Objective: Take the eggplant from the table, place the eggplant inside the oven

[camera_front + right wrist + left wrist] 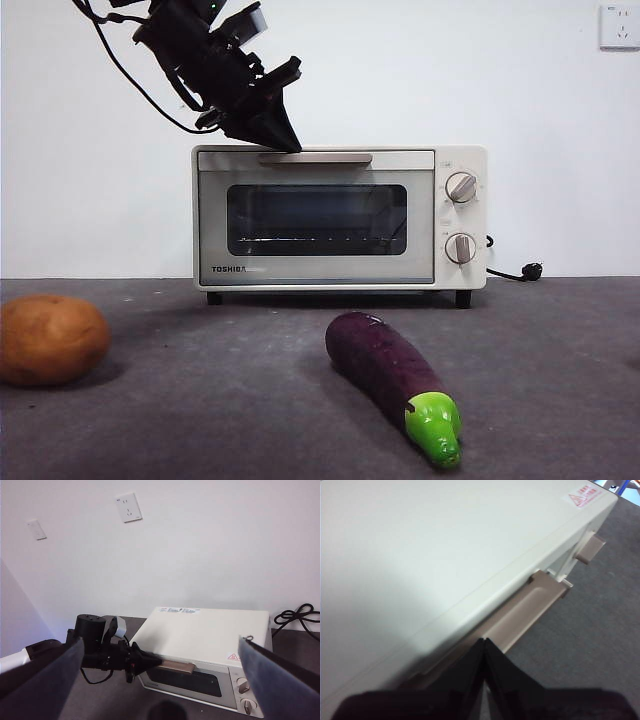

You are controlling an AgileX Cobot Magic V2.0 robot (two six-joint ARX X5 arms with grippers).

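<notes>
Front view first: a round orange-brown potato [50,339] sits at the left edge of the table [200,400]. Next, the left gripper [283,139] comes down from the top left corner, big and black. Its tip sits at the left end of the beige handle [315,158] on the oven [340,218]. From the left wrist camera its two jaws are pressed together into one point, right at the handle [520,617], and they hold nothing. The oven door is closed, and the oven stands at the back of the table, by the white wall. Two round knobs [461,187] sit on its right side. In front of the oven, a bit to the right, the eggplant [392,381] lies flat near the front edge of the table. Its green cap points to the front. Nothing touches it. The right gripper [160,667] waits high up over the table with its jaws spread wide and nothing in them.
</notes>
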